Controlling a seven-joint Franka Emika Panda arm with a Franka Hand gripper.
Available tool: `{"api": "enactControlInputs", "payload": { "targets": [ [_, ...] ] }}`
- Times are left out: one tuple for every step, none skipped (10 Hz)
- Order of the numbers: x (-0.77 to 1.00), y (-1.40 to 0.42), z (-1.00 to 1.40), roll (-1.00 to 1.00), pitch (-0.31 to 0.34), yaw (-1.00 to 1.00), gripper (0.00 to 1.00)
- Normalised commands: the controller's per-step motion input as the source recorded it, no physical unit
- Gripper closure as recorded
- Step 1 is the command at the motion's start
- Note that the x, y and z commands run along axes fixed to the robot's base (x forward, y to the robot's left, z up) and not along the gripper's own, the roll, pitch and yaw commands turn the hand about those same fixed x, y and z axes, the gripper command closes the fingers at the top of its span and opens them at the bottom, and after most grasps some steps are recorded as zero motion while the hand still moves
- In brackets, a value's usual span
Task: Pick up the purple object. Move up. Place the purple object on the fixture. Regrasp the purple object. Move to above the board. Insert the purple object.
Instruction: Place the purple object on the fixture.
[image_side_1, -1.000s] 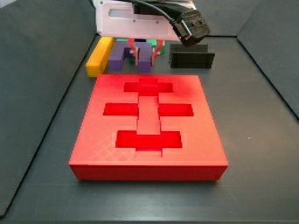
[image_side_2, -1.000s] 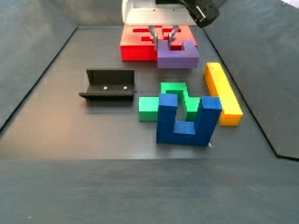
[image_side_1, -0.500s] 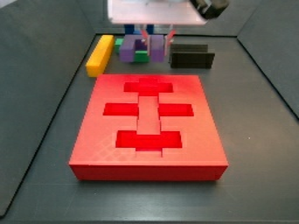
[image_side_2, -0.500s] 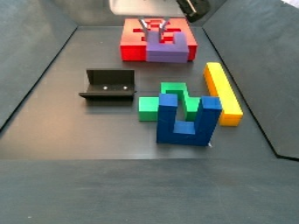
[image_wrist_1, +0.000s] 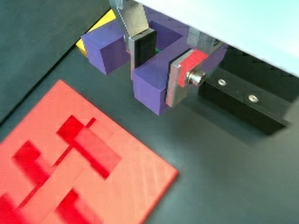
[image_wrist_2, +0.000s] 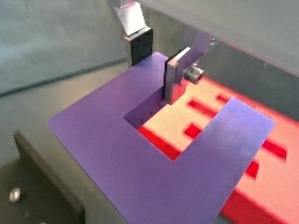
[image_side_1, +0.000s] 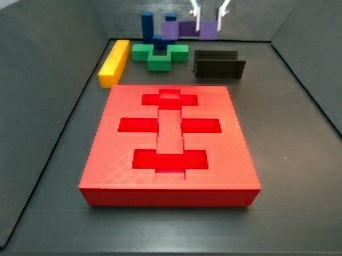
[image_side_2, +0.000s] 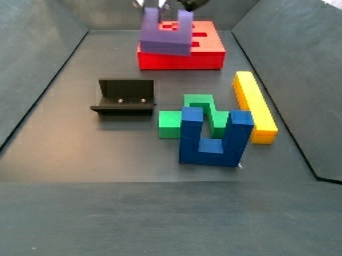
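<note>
My gripper (image_wrist_1: 163, 63) is shut on one prong of the purple object (image_wrist_1: 152, 89), a U-shaped block. One pad (image_wrist_1: 142, 48) sits inside the U and the other finger (image_wrist_1: 184, 77) presses the prong's outer face. It shows the same way in a wrist view (image_wrist_2: 160, 59), with the purple object (image_wrist_2: 117, 153) filling the picture. In both side views the gripper (image_side_2: 166, 8) (image_side_1: 205, 13) holds the purple object (image_side_2: 167, 38) (image_side_1: 173, 27) off the floor. The fixture (image_side_1: 221, 65) (image_side_2: 123, 97) stands on the floor beside it. The red board (image_side_1: 170, 140) (image_side_2: 201, 55) lies flat.
A yellow bar (image_side_1: 114, 62) (image_side_2: 254, 105), a green block (image_side_1: 163, 56) (image_side_2: 178, 120) and a blue two-pronged piece (image_side_1: 147, 24) (image_side_2: 214, 138) stand grouped near the fixture. Dark walls ring the floor.
The gripper has risen with the purple object in it. The block has left the floor and now hangs higher in both side views.
</note>
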Motion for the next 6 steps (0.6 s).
{"api": "enactControlInputs", "payload": {
  "targets": [
    [0.6, 0.14, 0.39, -1.0, 0.0, -0.07, 1.0],
    [0.62, 0.18, 0.28, -1.0, 0.0, -0.05, 1.0],
    [0.66, 0.21, 0.13, -1.0, 0.0, -0.04, 1.0],
    [0.71, 0.28, 0.0, -0.87, 0.049, -0.01, 1.0],
    [0.71, 0.3, -0.09, -0.71, 0.18, 0.0, 1.0],
    [0.67, 0.29, -0.1, -0.7, 0.166, 0.0, 1.0]
  ]
}}
